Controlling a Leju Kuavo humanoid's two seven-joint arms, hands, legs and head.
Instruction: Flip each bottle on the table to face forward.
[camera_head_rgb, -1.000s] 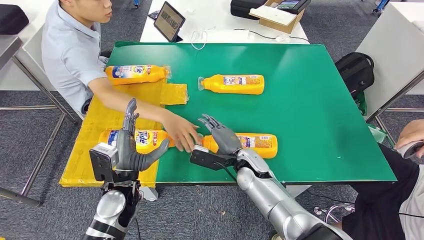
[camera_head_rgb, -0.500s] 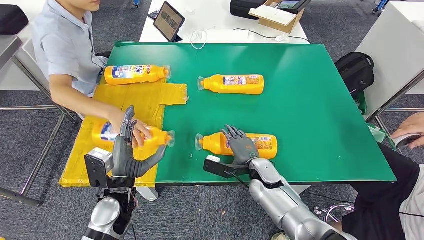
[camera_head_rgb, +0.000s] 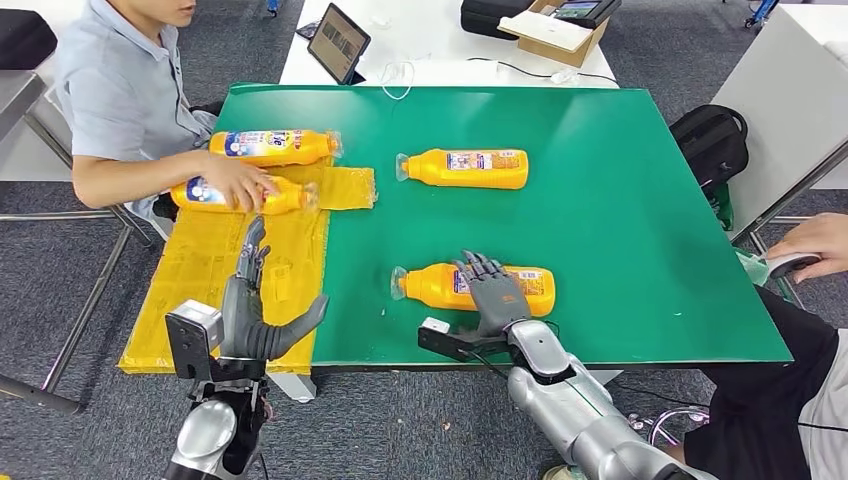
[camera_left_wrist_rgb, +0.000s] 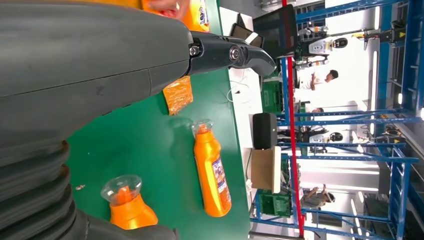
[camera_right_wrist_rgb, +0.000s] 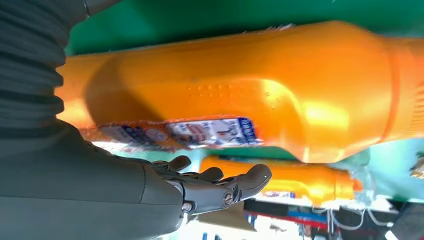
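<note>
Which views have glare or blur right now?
Right wrist view: bright highlights on the near bottle, background soft. Left wrist view: windows behind blown out white, hand dark. Head view: even light, sharp, faint sheen on the green table.

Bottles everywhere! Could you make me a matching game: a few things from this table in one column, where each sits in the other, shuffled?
Things:
1. near bottle
2. far bottle
3. tablet
4. left hand

Places:
A. on the white table beyond the green one
B. open above the yellow sheet
C. under the right hand
D. alone, mid green table

Pairs: 1-C, 2-D, 3-A, 4-B
</note>
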